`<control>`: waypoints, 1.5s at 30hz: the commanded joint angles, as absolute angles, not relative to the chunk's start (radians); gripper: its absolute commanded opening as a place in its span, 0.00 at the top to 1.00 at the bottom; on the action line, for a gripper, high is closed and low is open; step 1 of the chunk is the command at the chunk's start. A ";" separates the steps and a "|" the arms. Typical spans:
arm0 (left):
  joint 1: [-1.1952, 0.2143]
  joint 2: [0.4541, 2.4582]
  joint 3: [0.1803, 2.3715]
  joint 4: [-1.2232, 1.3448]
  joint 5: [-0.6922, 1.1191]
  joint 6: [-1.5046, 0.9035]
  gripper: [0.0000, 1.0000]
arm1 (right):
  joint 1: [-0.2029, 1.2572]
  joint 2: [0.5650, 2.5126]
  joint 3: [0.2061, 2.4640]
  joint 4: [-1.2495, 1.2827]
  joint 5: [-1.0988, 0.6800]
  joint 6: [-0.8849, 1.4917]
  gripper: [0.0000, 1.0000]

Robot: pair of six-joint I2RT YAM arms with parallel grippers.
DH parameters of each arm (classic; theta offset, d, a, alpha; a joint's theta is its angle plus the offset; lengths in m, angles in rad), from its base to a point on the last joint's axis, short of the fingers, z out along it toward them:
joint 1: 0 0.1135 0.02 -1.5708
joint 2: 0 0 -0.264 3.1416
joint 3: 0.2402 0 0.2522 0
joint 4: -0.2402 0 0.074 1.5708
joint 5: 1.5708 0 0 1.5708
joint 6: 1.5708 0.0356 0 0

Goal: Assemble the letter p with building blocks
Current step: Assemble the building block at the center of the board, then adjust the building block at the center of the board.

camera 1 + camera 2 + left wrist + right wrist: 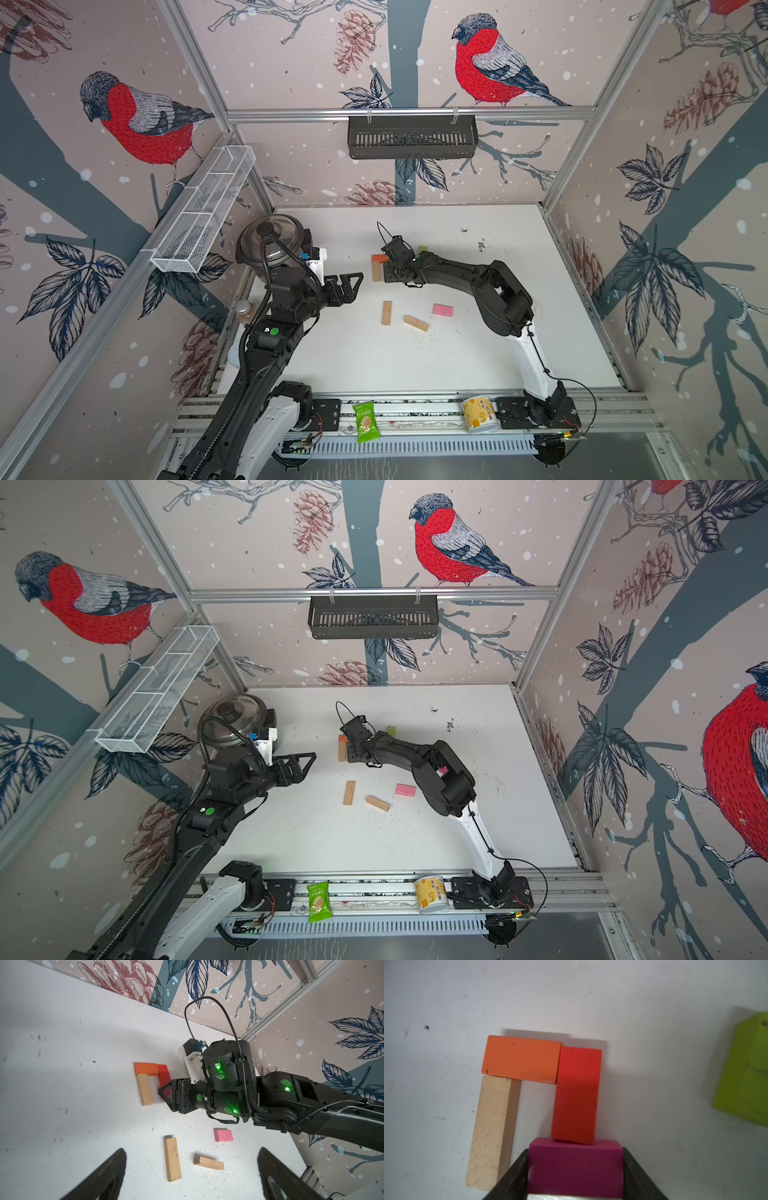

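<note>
In the right wrist view an orange block [521, 1059] lies across the end of a tan block [492, 1130]. A red block [576, 1095] runs down from the orange one's other end. My right gripper [575, 1152] is shut on a magenta block [575, 1167], whose edge meets the red block's free end. A lime-green block [743, 1072] lies apart to the side. In a top view my left gripper [355, 286] hovers open and empty left of the blocks. Two loose tan blocks [387, 313] [416, 323] and a pink block [442, 309] lie nearer the front.
A pot with a glass lid [272, 243] stands at the table's back left, behind the left arm. A green snack packet [366, 420] and a yellow cup [480, 414] rest on the front rail. A white wire basket [203, 208] and a black basket [411, 137] hang on the walls.
</note>
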State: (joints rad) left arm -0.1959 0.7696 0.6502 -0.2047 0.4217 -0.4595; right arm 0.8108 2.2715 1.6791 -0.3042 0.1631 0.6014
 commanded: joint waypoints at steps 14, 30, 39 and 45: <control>-0.190 0.775 0.655 -0.198 0.430 -0.439 0.03 | 0.811 2.264 1.669 -0.315 0.122 0.617 0.25; -0.190 0.780 0.655 -0.198 0.434 -0.438 0.03 | 0.802 2.022 1.584 -0.301 0.091 0.552 0.24; -0.190 0.793 0.655 -0.198 0.438 -0.436 0.03 | 0.708 1.956 1.405 -0.225 0.012 0.448 0.77; -0.189 0.827 0.656 -0.196 0.456 -0.426 0.03 | 0.693 2.002 1.376 -0.171 -0.030 0.419 0.89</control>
